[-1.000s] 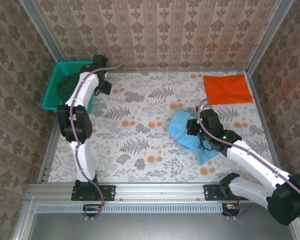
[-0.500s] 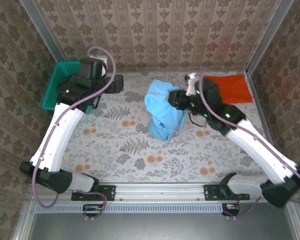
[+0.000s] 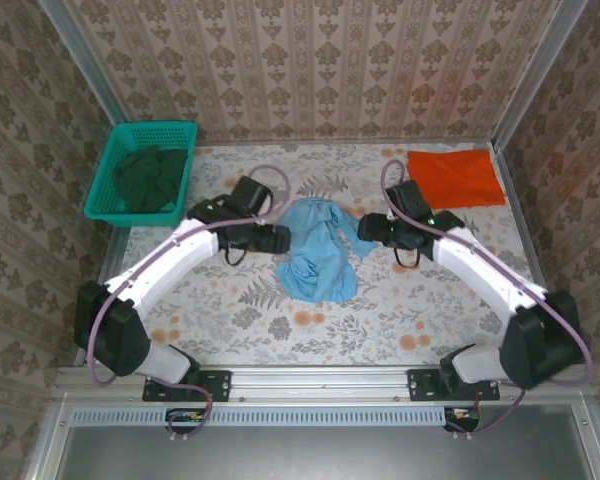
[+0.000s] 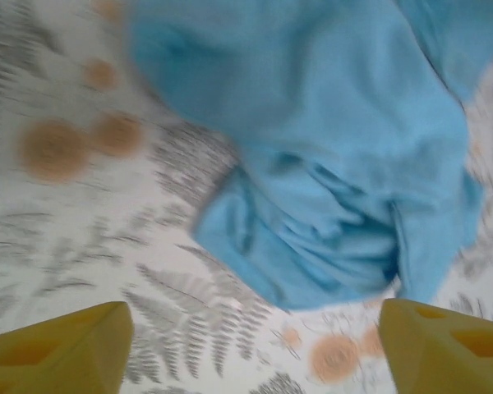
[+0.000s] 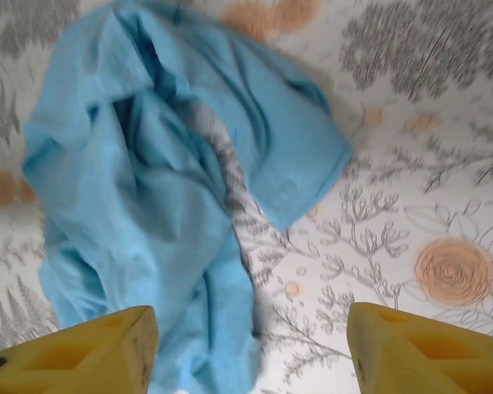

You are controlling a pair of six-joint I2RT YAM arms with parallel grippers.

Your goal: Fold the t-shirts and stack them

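Two t-shirts on the bench (image 3: 230, 300). Light-blue t-shirt (image 3: 318, 252) lies crumpled between both arms' jaws. Left jaws sit just beside its left edge, right jaws beside its right edge, both spread wide and holding nothing. Orange t-shirt (image 3: 455, 177) lies flat, well apart, beyond its right side.

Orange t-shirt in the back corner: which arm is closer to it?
Right. The right end effector is at the right edge of the light-blue t-shirt, short of the orange t-shirt. The left end effector is at that shirt's left edge, farther away.
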